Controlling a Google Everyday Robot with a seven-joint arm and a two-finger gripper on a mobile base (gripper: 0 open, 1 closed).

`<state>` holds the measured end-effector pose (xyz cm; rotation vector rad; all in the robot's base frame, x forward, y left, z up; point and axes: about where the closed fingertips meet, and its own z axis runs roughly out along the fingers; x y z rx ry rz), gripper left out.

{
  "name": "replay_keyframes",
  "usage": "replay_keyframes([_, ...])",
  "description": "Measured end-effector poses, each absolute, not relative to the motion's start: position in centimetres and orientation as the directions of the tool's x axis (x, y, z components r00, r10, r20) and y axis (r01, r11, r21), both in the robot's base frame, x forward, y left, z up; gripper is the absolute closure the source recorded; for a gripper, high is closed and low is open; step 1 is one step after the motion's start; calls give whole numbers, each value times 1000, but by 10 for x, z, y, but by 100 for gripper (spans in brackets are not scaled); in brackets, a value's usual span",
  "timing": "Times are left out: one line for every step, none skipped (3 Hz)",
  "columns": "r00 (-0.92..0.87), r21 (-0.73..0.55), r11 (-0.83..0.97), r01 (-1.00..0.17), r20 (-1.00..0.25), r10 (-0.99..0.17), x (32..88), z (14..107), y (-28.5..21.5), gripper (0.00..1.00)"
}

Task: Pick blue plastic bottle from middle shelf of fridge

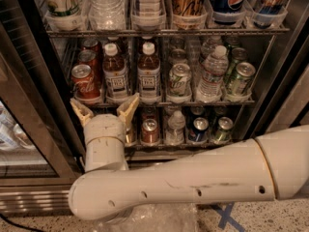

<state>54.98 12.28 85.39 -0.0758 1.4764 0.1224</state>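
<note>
Plainly, little of the pick is done: the fridge stands open and the arm is lined up, but nothing is grasped. Up and to the left of the gripper a red Coca-Cola can sits at the front of the middle shelf. The gripper hangs low in front of that shelf's edge, its two fingers spread wide in a V and empty. Just above it, between the lines of the fingers, stands the blue plastic bottle, untouched on the shelf. A second brown bottle with the same label stands up and to the right. Farther right are a green can and a clear water bottle. Left to do, I judge: rise, reach in, close, withdraw.
</note>
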Motion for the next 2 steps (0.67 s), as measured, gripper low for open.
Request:
replay_keyframes([103, 12, 996, -92, -994, 21, 556, 854, 111, 8])
replay_keyframes([117, 5, 996, -86, -993, 15, 563, 852, 109, 10])
